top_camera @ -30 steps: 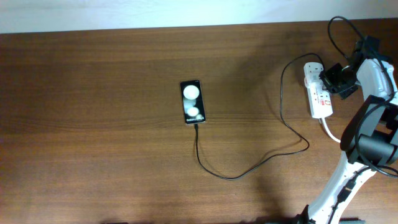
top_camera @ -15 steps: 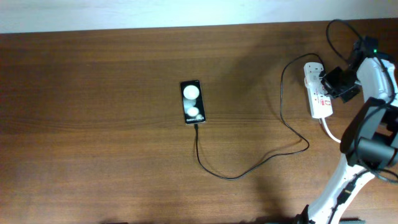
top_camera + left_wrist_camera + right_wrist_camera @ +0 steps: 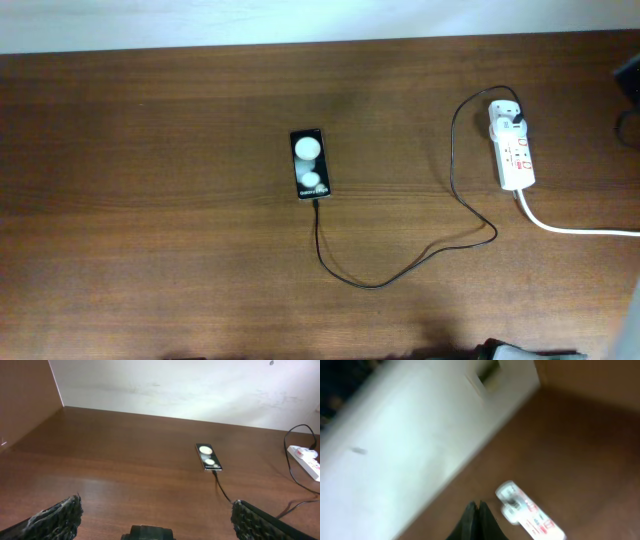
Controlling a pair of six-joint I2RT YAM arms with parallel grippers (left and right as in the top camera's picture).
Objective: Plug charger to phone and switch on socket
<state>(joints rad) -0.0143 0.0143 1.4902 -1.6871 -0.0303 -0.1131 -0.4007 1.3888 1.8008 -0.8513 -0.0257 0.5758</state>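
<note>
The black phone [image 3: 310,164] lies mid-table, its two white spots up; it also shows in the left wrist view [image 3: 208,457]. The thin black charger cable [image 3: 400,270] runs from the phone's near end in a loop to its black plug [image 3: 513,122], seated in the white socket strip [image 3: 513,150] at the right. The strip also shows blurred in the right wrist view [image 3: 530,516]. My right gripper [image 3: 476,506] is shut and empty, raised above and apart from the strip. My left gripper [image 3: 155,510] is open and empty, raised well above table height, far from the phone.
The strip's thick white cord [image 3: 575,230] runs off the right table edge. A pale wall [image 3: 190,385] stands behind the table's far edge. A dark part of the right arm [image 3: 630,80] shows at the overhead view's right border.
My right arm has pulled away from the socket strip and almost out of the overhead view. The phone, cable and strip have not moved.
</note>
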